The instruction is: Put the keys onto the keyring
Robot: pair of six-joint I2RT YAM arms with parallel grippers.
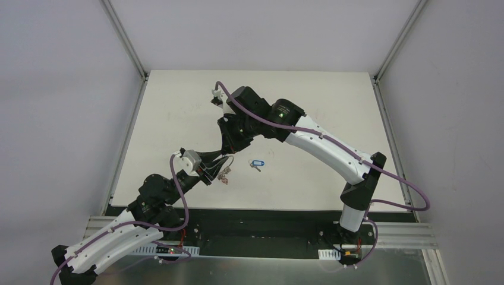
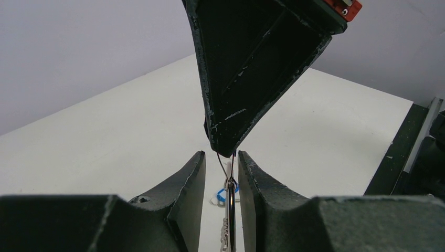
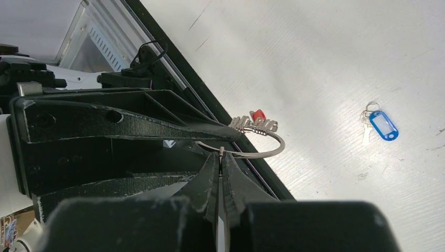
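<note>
The right pincer (image 3: 221, 155) was pressed tight together on the thin wire of the keyring (image 3: 262, 156). It seemed to hold the ring up off the table (image 1: 333, 113). The left pincer (image 2: 221, 160) had its two fingers a little way apart. The ring stood on its edge between them, and they did not look to be squeezing it.

The blue key (image 3: 383, 125) lay flat on the table by itself. The keyring hung near the blue key, on the side toward the left arm, and did not touch it. The red key (image 3: 257, 114) was farther from the blue key, tucked behind the fan of silver keys (image 3: 254, 124) on the ring. It sat on the wire.

The ring looked light, stiff and smooth, so it could slip or spin in a pinch. Bare wire, away from the dangling silver keys, looked like the best place to hold it. The blue key looked light too. Its fat plastic head looked like the easy part to grab, which would leave the small loop (image 3: 371, 107) at its end free. Since it lay flat, it could slide away when touched.
</note>
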